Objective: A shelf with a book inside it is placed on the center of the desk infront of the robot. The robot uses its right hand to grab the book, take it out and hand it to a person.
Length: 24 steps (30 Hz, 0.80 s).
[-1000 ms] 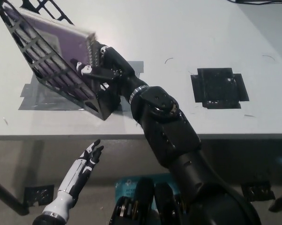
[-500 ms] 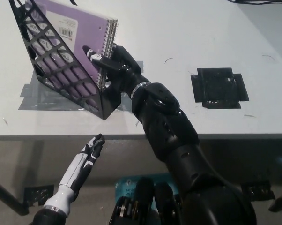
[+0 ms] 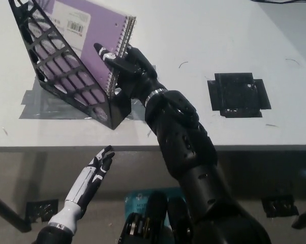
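A: Left side first. What is the white left hand [image 3: 94,170] doing?

B: Idle, below the near edge of the desk [image 3: 204,30] at lower left. Fingers straight and slightly apart, nothing in them.

A: And the shelf [image 3: 61,76]?

B: Black lattice file holder, on the left part of the desk, sitting over grey tape patches [image 3: 36,104]. It leans, open top toward far left.

A: Book position?

B: Purple spiral-bound book [image 3: 87,38] stands inside the shelf, upper part sticking out above the lattice wall. Barcode label visible on the cover. Spiral binding faces right.

A: Relation to the right hand [image 3: 127,63]?

B: The black hand is clamped on the spiral edge. One finger lies across the purple cover to the left of the binding; the rest wrap the right side behind the spiral. The book edge sits between them.

A: Anything further right?

B: A black taped square [image 3: 238,95] on the desk, well apart from the arm.
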Available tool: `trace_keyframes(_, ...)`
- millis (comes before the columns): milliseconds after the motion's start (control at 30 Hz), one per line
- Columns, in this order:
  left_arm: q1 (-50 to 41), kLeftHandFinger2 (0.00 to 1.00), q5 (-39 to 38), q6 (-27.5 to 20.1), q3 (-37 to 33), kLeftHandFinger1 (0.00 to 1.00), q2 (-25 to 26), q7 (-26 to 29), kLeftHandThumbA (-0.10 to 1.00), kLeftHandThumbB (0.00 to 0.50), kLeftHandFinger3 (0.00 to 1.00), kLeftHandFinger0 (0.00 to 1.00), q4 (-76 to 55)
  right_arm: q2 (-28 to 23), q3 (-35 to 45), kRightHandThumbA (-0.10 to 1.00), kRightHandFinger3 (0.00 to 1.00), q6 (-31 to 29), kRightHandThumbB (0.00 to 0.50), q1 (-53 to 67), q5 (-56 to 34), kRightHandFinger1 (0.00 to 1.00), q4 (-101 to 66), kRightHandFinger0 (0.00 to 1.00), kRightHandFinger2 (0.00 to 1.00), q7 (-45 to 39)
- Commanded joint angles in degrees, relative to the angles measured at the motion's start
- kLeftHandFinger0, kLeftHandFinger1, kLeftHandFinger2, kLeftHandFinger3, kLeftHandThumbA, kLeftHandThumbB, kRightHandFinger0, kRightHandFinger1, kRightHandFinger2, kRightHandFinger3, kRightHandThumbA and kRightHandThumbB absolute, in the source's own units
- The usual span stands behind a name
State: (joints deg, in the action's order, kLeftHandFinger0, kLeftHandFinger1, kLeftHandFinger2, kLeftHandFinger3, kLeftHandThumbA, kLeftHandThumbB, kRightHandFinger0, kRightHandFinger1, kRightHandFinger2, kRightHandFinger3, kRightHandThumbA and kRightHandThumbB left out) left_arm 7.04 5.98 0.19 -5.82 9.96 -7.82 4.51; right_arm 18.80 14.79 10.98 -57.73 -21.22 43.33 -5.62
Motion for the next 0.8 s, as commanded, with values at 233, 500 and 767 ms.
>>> trace_keyframes(233,1.7,1.00,1.0,-2.7,-0.5,1.00,1.1,-0.5,0.97,0.253,1.00,1.00,-0.3,3.0,2.0,-0.10,0.88,4.8,0.120,-9.5,-12.0,0.22,-26.2,0.00,0.69,5.5)
trace_keyframes(500,1.6,1.00,1.3,-2.1,-0.7,1.00,0.9,-0.3,0.99,0.279,1.00,1.00,-0.7,2.0,5.3,-0.10,0.82,5.1,0.131,-13.1,-14.8,0.24,-29.9,0.00,0.73,8.3)
trace_keyframes(767,1.5,1.00,1.3,-2.2,-0.7,1.00,1.3,-0.7,0.99,0.237,1.00,1.00,-1.0,-0.4,14.4,-0.10,1.00,6.6,0.033,-15.0,-25.7,0.32,-31.7,0.00,0.70,13.5)
